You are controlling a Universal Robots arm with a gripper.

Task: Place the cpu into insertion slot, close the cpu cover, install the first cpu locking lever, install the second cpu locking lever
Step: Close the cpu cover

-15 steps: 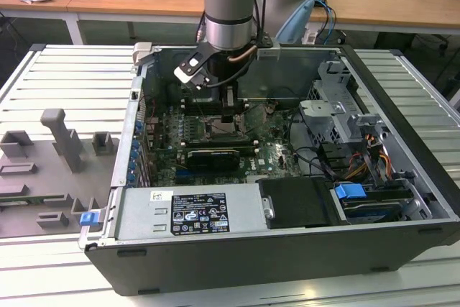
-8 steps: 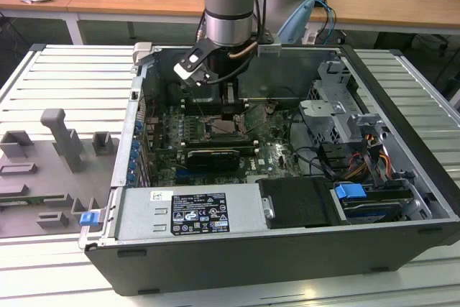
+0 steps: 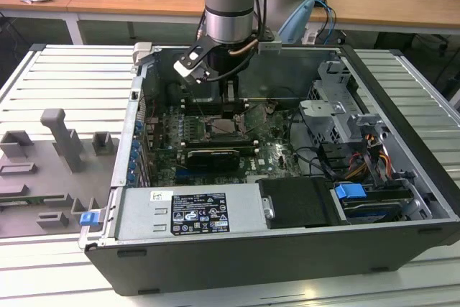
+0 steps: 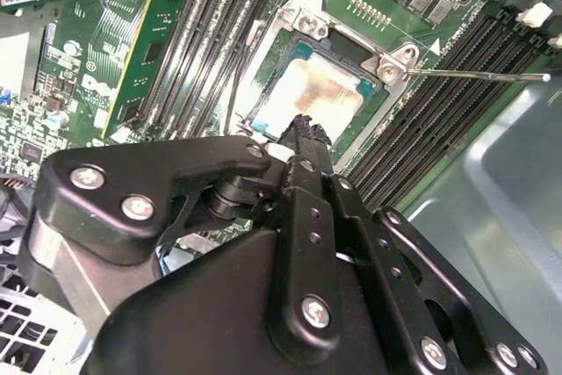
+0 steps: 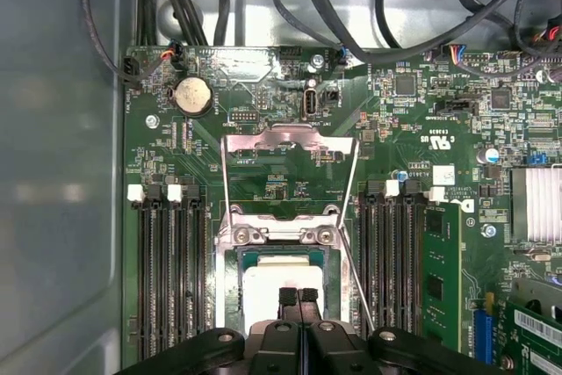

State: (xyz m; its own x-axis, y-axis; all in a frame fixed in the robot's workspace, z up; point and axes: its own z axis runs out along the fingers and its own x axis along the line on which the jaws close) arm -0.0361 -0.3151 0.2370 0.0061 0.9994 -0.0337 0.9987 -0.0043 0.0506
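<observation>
Open case (image 3: 287,257) holding the motherboard (image 3: 277,150). The cpu (image 5: 263,292) lies in the slot (image 5: 241,278), with the cover (image 5: 290,140) raised off it. Pincer (image 5: 299,294), tips together and empty, over the cpu's face.

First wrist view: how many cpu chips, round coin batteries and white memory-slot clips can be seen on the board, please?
cpu: 1
coin battery: 1
white memory-slot clips: 4
Total: 6
</observation>
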